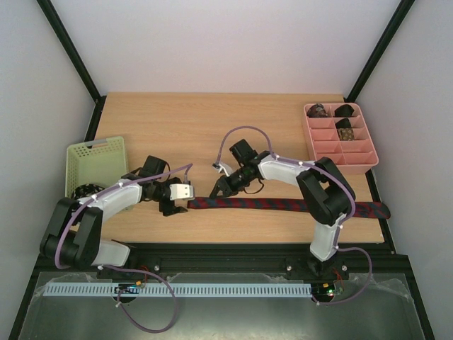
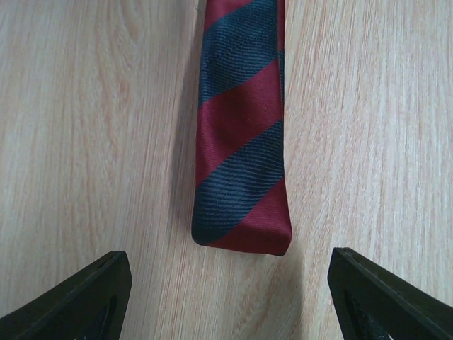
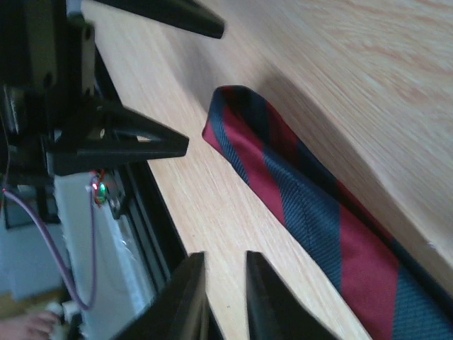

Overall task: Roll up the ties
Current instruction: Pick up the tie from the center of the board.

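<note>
Left pincer released wide, end of striped tie flat on surface just ahead between its fingers, right pincer nearly clenched, empty, beside the tie

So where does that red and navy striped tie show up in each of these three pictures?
Top external: the striped tie lies flat, left to right, along the near edge of the table.
Left wrist: the striped tie runs from top centre down to the middle.
Right wrist: the striped tie slants from the centre to the lower right corner.
Shared landmark: the tie's blunt end.
</note>
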